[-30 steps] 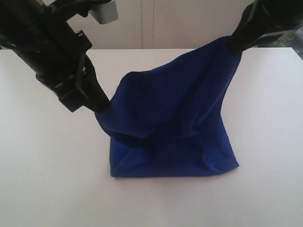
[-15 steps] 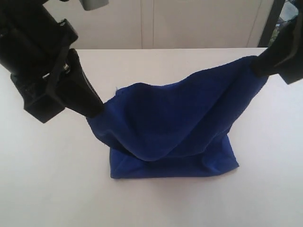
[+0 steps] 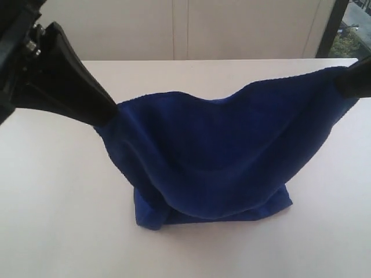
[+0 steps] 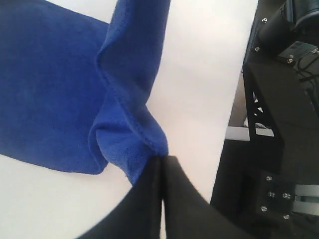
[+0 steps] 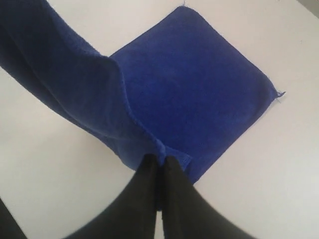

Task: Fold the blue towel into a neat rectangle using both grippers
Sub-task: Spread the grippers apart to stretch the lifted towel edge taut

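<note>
Blue towel [image 3: 220, 156], a deep royal-blue terry cloth with stitched hems, is pinched at two upper corners. The jaws of the black pincer-fingered left gripper [image 4: 162, 160] are pressed fully together on one bunched hem corner, and those of the matching right gripper [image 5: 160, 162] are likewise clamped tight on the other. In the exterior view the left grip is seen at about ten o'clock of the cloth and the right at about two o'clock. The lifted edge is slung between them in a shallow sag, and the remainder is resting on the plain white table [image 3: 58, 220] at six o'clock. Only a small bite of fabric is held in each pinch, so a corner could be pulled free if the grippers were drawn further apart or moved unevenly. A slip is judged likelier on the left, where the hem is crumpled rather than flat. Because the hanging part is slack and creased, it could be laid down with a wrinkle or a skewed edge. The resting layer could also be dragged off its place if the lifted edge were carried across too low. One towel is counted, two grippers, two held corners and one table.
</note>
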Robot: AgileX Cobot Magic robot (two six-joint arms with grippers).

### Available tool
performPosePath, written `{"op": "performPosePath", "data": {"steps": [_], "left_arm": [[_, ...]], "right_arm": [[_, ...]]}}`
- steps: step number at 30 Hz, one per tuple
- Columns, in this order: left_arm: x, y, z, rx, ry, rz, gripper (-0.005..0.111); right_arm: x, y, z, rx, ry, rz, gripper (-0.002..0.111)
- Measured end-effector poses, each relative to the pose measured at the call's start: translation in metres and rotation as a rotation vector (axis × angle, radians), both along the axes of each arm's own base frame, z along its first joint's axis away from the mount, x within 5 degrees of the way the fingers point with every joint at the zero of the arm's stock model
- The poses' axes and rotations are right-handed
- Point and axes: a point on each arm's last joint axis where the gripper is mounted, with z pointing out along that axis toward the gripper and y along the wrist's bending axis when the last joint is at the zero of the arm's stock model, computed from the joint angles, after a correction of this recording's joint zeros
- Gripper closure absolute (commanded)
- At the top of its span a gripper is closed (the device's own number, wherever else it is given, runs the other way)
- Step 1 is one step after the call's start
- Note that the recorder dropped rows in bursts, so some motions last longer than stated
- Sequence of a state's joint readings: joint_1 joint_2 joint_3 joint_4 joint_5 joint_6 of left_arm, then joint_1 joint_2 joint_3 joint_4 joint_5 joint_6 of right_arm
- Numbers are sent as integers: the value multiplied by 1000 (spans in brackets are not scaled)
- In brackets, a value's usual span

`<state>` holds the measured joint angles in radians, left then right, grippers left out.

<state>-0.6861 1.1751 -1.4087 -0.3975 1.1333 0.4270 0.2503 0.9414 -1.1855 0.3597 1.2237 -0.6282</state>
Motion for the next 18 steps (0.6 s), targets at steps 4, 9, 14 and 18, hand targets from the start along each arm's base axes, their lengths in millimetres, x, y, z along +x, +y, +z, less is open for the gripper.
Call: {"op": "performPosePath", "data": {"steps": [4, 9, 14, 18], "left_arm": [[-4, 3, 15, -36, -44, 0, 107], [-5, 4, 18, -46, -46, 9, 107], [-5, 4, 18, -46, -35, 20, 107], [-1, 1, 12, -28, -17, 23, 107]], "right_arm": [[-9, -2, 5, 8, -31, 0, 108], [-19, -5, 9, 17, -65, 0, 108], [-24, -6, 7, 19, -67, 1, 108], [-19, -5, -7, 6, -13, 1, 108]]}}
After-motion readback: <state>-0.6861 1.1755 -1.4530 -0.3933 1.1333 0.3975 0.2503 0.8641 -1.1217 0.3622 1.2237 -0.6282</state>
